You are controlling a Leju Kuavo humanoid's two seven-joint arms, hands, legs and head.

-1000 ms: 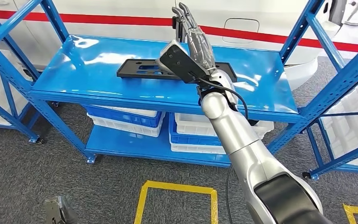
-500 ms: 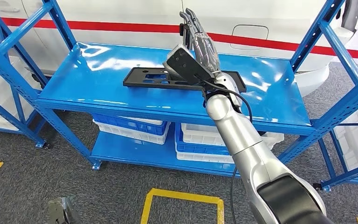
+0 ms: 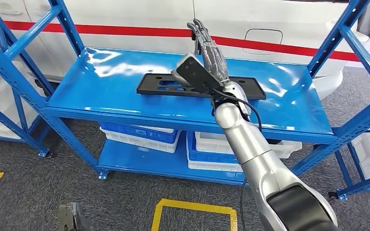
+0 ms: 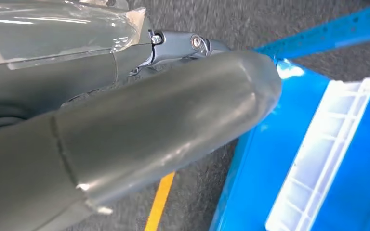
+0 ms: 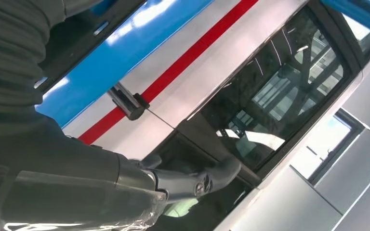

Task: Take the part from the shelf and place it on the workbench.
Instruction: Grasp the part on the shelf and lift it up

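Observation:
A flat black part [image 3: 159, 85] with cut-outs lies lengthwise on the top board of the blue shelf [image 3: 101, 79]. My right arm reaches over the shelf's front edge. My right hand [image 3: 211, 54] stands above the middle of the part, fingers straight and pointing away from me, holding nothing and hiding the part's centre. In the right wrist view that hand [image 5: 53, 159] is empty, with its fingers [image 5: 192, 180] stretched toward a white vehicle. My left hand [image 4: 125, 134] hangs low over the floor, thumb out, nothing in it.
Blue and white crates [image 3: 139, 132] [image 3: 212, 149] sit on the lower board. Blue uprights [image 3: 9, 62] [image 3: 361, 53] flank the shelf. A white vehicle with a red stripe [image 3: 125, 30] stands behind. Yellow floor marking [image 3: 192, 209] lies on the grey carpet in front.
The whole picture has shifted right and slightly down, so the camera has moved. My right hand stays raised over the middle of the part, holding nothing.

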